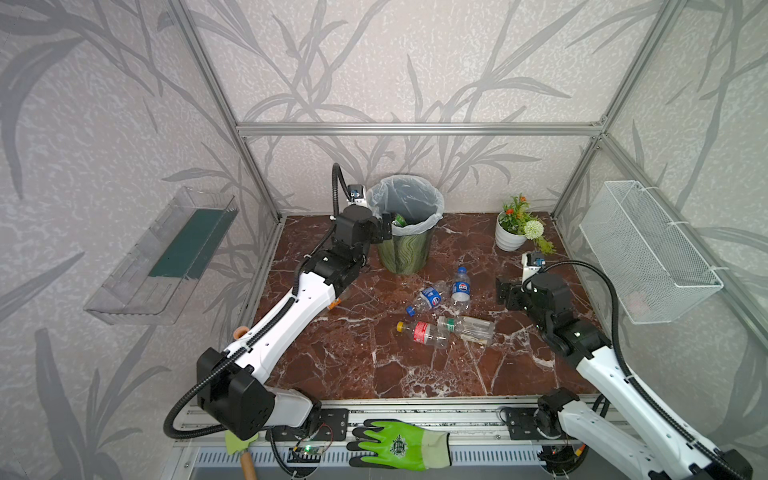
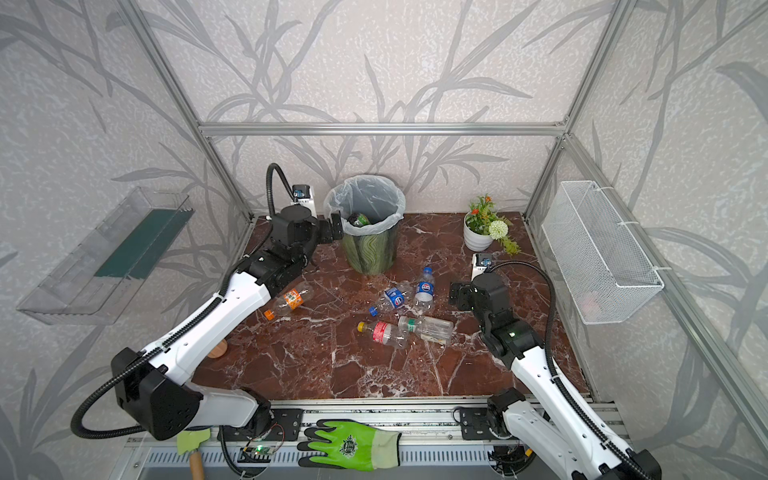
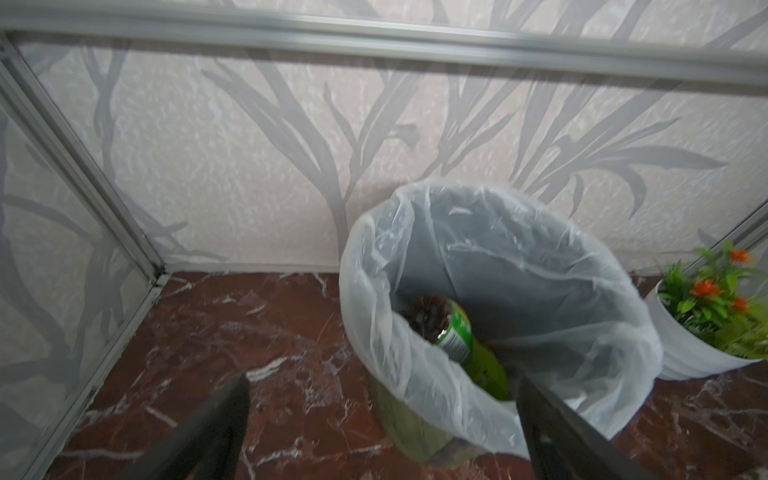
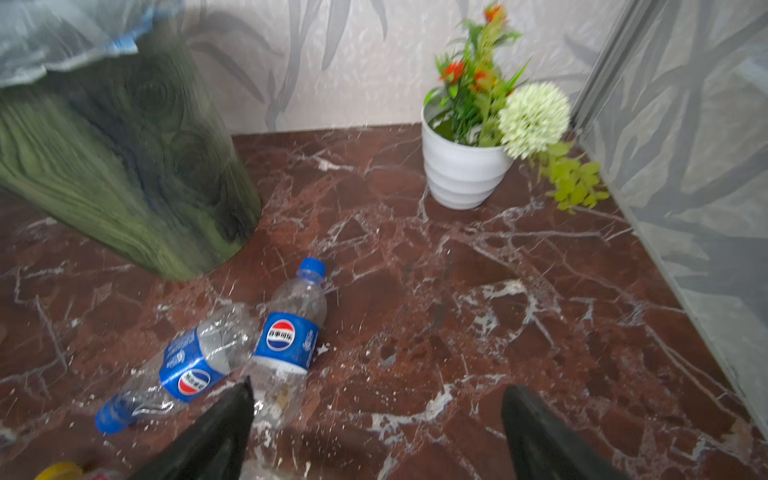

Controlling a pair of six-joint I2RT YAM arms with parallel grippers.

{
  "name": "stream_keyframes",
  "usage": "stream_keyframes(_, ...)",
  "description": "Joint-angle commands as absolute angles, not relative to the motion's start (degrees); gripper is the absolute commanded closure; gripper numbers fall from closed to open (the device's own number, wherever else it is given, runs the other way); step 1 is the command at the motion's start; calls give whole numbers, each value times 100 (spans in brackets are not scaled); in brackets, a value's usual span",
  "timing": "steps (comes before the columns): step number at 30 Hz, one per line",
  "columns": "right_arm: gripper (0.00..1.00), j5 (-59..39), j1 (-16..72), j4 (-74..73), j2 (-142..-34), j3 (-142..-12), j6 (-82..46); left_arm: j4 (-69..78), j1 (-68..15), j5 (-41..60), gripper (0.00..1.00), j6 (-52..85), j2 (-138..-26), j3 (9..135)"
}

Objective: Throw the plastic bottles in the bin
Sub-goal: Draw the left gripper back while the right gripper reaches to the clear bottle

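The bin (image 1: 405, 245) (image 2: 368, 249) with green wavy sides and a white liner stands at the back. A green-wrapped bottle (image 3: 457, 328) (image 1: 400, 219) lies inside it. My left gripper (image 1: 386, 226) (image 3: 384, 378) hangs open and empty at the bin's near-left rim. Four plastic bottles lie mid-table: two blue-labelled (image 1: 460, 289) (image 1: 430, 298), one red-labelled (image 1: 422, 332) and one clear with a green band (image 1: 467, 327). An orange-labelled bottle (image 2: 291, 299) lies by the left forearm. My right gripper (image 1: 505, 291) (image 4: 380, 384) is open, just right of the blue-labelled bottle (image 4: 291, 332).
A white flowerpot (image 1: 510, 239) with plants stands at the back right. On the right wall hangs a wire basket (image 1: 648, 253), on the left wall a clear shelf (image 1: 158, 257). A green glove (image 1: 399, 444) lies on the front rail.
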State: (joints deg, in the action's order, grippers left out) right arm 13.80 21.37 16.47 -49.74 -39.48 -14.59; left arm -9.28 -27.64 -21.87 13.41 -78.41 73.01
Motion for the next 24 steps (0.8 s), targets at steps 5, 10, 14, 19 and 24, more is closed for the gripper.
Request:
stream_keyframes(5,8,589,2127,2641,-5235,-3977,-2427,-1053,-2568,-2477,1,2020,-7096,6728)
stream_keyframes(10,8,484,2127,2769,-5064,-3659,-3935,-1053,-2510,-2504,1,2079,-6891,6402)
stream_keyframes(14,7,280,2151,2862,-4882,-3408,-5133,-1131,-2513,-2589,1,1996,-6862,6320)
stream_keyframes(19,1,281,2352,3307,-4658,-3287,-6456,-1151,-2498,-2575,1,1952,-6856,6243)
stream_keyframes(24,1,283,2661,3403,-4584,-3193,-7572,-1132,-2493,-2585,1,1960,-6881,6182)
